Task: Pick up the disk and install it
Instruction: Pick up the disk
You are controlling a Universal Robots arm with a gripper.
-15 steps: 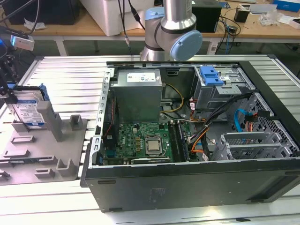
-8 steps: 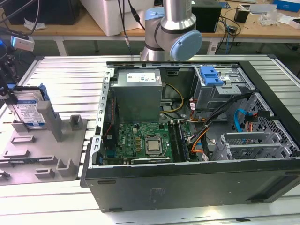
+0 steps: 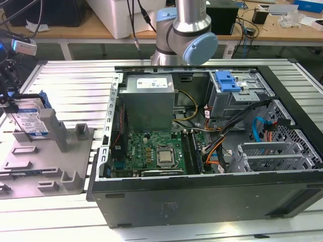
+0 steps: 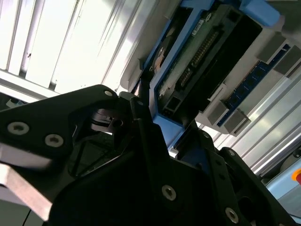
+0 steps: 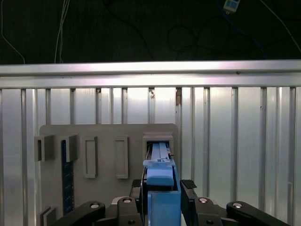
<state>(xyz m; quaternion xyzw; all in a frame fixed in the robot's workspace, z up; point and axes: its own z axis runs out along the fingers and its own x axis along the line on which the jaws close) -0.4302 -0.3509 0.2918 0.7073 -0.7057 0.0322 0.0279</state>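
The disk, silver with a blue-and-white label and a blue caddy rail, stands on edge in the grey fixture at the exterior view's left. My gripper reaches it from above at the far left edge. In the first wrist view the disk is seen edge-on, its far end in a fixture slot, and my gripper has a black finger on each side of the blue rail. The second wrist view shows the disk's connector end near the dark fingers, not yet held.
An open computer case lies on the slatted aluminium table, with motherboard, power supply and a grey drive cage topped by a blue latch bracket. Upright fixture posts stand beside the disk.
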